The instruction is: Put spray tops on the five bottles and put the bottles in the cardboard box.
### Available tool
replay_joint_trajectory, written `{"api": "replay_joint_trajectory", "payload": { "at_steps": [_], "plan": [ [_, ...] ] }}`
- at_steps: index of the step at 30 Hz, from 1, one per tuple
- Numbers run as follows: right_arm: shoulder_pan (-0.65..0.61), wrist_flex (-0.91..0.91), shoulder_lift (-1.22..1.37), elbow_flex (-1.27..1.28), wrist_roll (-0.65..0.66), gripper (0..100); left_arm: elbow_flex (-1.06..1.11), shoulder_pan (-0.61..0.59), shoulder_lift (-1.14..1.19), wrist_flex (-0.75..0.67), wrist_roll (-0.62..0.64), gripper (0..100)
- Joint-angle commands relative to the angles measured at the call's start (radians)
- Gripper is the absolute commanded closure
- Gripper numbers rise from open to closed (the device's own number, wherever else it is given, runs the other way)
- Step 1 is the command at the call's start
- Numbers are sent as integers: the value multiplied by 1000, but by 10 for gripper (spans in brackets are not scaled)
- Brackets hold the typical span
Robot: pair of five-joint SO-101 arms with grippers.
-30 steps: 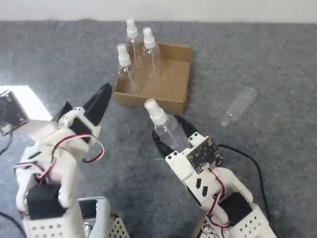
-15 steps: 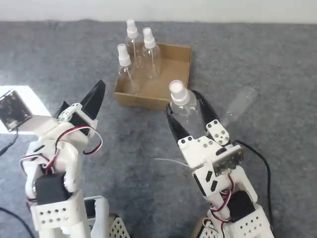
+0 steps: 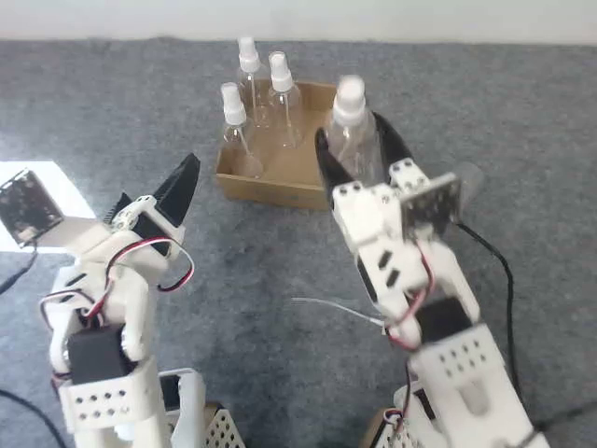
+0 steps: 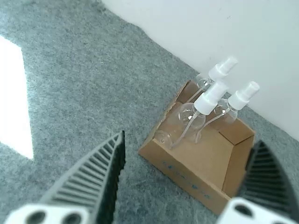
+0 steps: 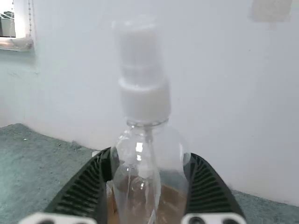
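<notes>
The right jaws are clamped on the body of a clear bottle with a spray top (image 3: 353,131) (image 5: 142,154), one jaw on each side. The bottle is upright, its white top uppermost, and in the high view it sits over the right front corner of the cardboard box (image 3: 280,191) (image 4: 187,172). Whether its base touches the box cannot be told.

The left jaws are spread wide and hold nothing. They hang above the grey surface (image 3: 522,112) to the left of the box's front left corner, apart from it, and the left wrist view looks between them at the box.

Three more bottles with spray tops (image 3: 283,103) (image 4: 205,100) stand close together inside the box, along its left side and far left corner. The right half of the box floor is bare cardboard.

A fifth clear bottle (image 3: 471,175) lies on its side on the surface right of the box, partly hidden behind the right arm, its neck out of sight.
</notes>
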Motion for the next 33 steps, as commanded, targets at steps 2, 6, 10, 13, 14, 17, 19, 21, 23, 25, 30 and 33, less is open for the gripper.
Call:
{"api": "replay_joint_trajectory", "payload": {
  "at_steps": [2,6,10,13,14,17,19,21,23,25,30,33],
  "plan": [
    [22,-211,266,-112,-21,989,-8,-8,-12,-28,9,617],
    [22,-390,435,-141,-20,989,-8,-8,-12,-28,8,617],
    [28,-484,602,-206,-21,989,-8,-8,-12,-28,8,617],
    [48,-530,723,-272,-23,989,-8,-8,-12,-26,8,617],
    [62,-549,765,-293,-23,989,-8,-8,-12,-26,8,617],
    [81,-619,891,-356,-25,989,-8,-8,-12,-26,8,617],
    [82,-665,970,-387,-25,989,-8,-8,-12,-26,8,617],
    [82,-707,1040,-407,-25,989,-8,-8,-12,-26,6,617],
    [79,-750,1096,-419,-25,989,-8,-8,-12,-26,6,617],
    [79,-796,1144,-433,-25,989,-8,-8,-12,-26,5,617],
    [94,-840,1259,-506,-25,989,-7,-8,-12,-26,5,617],
    [111,-840,1336,-577,-55,989,-7,-8,-12,-26,3,617]
  ]
}}
